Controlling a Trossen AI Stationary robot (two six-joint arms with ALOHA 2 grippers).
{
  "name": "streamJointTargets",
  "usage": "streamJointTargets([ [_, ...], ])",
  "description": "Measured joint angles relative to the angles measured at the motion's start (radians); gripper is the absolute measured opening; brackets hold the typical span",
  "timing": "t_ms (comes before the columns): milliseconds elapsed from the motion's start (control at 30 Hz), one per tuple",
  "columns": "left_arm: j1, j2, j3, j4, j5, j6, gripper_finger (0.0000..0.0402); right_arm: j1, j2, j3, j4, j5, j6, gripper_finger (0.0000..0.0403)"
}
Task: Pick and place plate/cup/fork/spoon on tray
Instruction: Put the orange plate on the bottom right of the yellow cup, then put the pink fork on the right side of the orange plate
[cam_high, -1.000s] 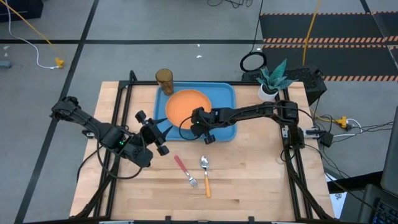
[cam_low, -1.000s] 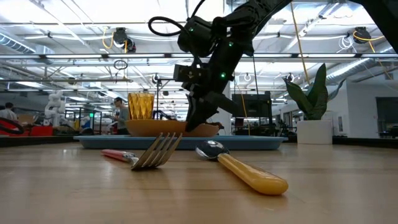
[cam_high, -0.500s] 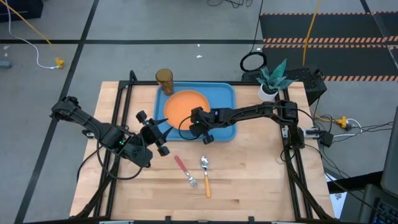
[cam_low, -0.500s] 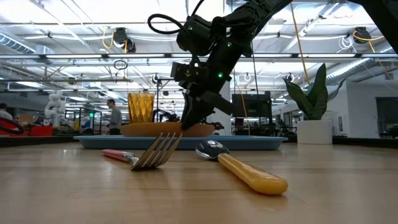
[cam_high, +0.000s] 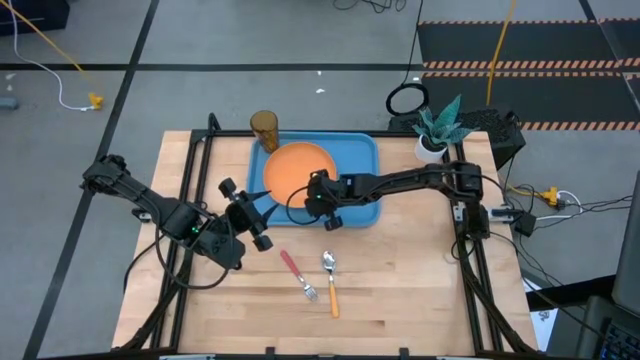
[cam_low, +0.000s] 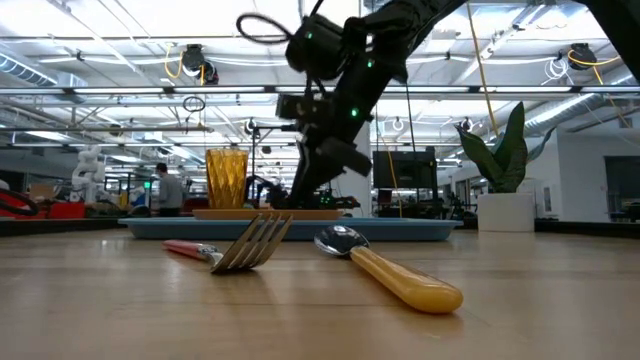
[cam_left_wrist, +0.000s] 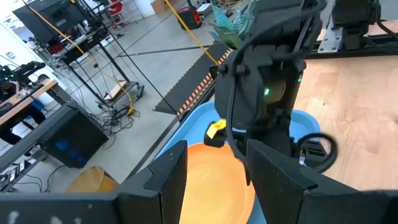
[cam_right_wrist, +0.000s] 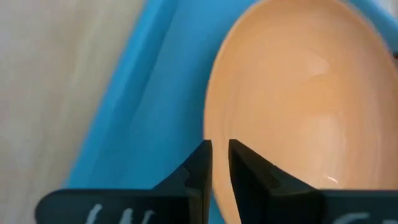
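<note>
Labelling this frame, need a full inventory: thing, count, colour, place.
tray: 1, light blue, far middle of table
plate: 1, orange, lying in the tray
cup: 1, amber, on table at the tray's far left corner
fork: 1, red handle, on table near the front
spoon: 1, orange handle, beside the fork
potted plant: 1, green in white pot, far right corner
table: 1, light wood
left gripper: 1, dark, open, left of the tray
right gripper: 1, dark, slightly parted at the plate's rim
</note>
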Motion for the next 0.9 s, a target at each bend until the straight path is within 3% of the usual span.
streamJointTargets([
  [433, -0.026, 0.012, 0.001, 0.195, 0.159, 0.173, 0.017, 0.163, -0.226, -0.027, -0.159, -0.003, 0.292, 0.0079],
  [600, -0.056, 0.014, 0.002, 0.312, 0.262, 0.235, 0.017, 0.277, -0.364, -0.143, -0.135, 0.009, 0.401, 0.0079],
  [767, -0.087, 0.049, 0.002, 0.393, 0.315, 0.307, 0.017, 0.391, -0.496, -0.299, -0.022, 0.122, 0.465, 0.0079],
  [900, -0.106, 0.105, 0.007, 0.507, 0.38, 0.424, 0.017, 0.447, -0.589, -0.43, 0.055, 0.155, 0.464, 0.0079],
])
